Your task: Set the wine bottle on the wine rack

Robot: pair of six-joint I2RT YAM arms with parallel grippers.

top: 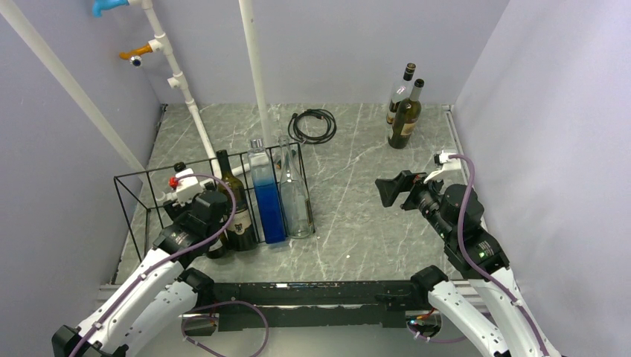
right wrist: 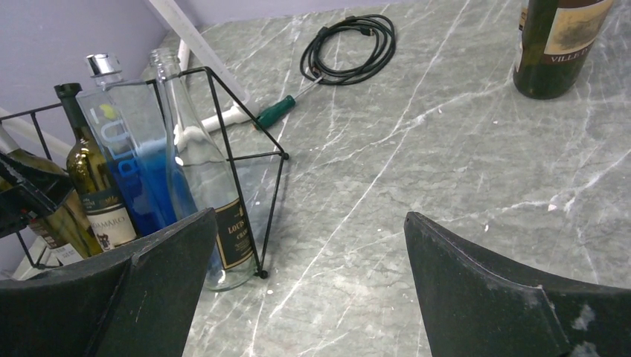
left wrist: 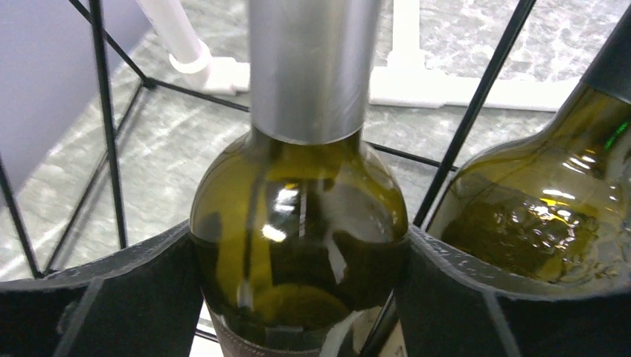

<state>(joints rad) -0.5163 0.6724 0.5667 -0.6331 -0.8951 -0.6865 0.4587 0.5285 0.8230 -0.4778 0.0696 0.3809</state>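
Observation:
An olive-green wine bottle (left wrist: 298, 245) with a silver capsule stands upright inside the wine rack (top: 134, 177), a black wire frame on the left of the table. My left gripper (top: 195, 204) is open around it, one black finger against each side of its shoulder. In the top view the gripper hides most of it. The right wrist view shows it at the far left (right wrist: 22, 160). A second dark green bottle (top: 236, 216) stands in the rack just to its right. My right gripper (top: 391, 192) hangs open over bare table right of the rack, with nothing between its fingers.
The rack also holds a clear bottle of blue liquid (top: 264, 197) and an empty clear bottle (top: 294, 193). Two dark bottles (top: 405, 111) stand at the back right. A coiled black cable (top: 312, 125) and a green-handled screwdriver (right wrist: 279, 111) lie behind the rack. White pipes (top: 186, 97) rise at the back left.

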